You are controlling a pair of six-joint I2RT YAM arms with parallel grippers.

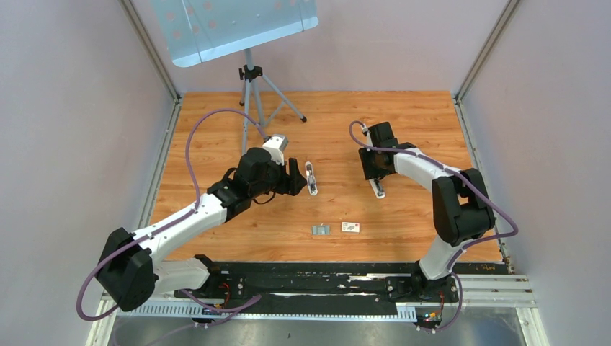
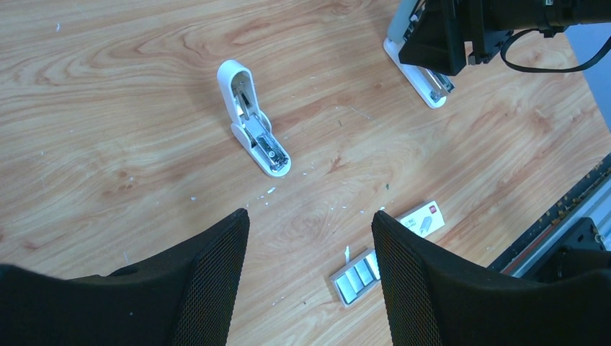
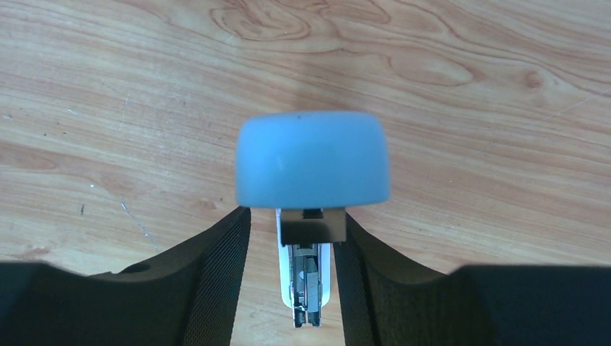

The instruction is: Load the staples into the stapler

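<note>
Closes on the blue-capped stapler (image 3: 311, 158) mid-desk with the right gripper (image 3: 294, 220); spreads the left gripper (image 2: 310, 216) wide, empty. Leaves the staples (image 2: 355, 277) by the near edge; likely fetching next, needing a flat pinch.

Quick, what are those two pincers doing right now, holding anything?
Left pincer: open, holding nothing.
Right pincer: closing on the blue-topped stapler.

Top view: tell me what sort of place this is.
Likely a robot lab test cell, not an office: a wooden tabletop boxed in by plain wall panels, the left arm and right arm bolted to a rail at its edge, and a tripod behind.
</note>
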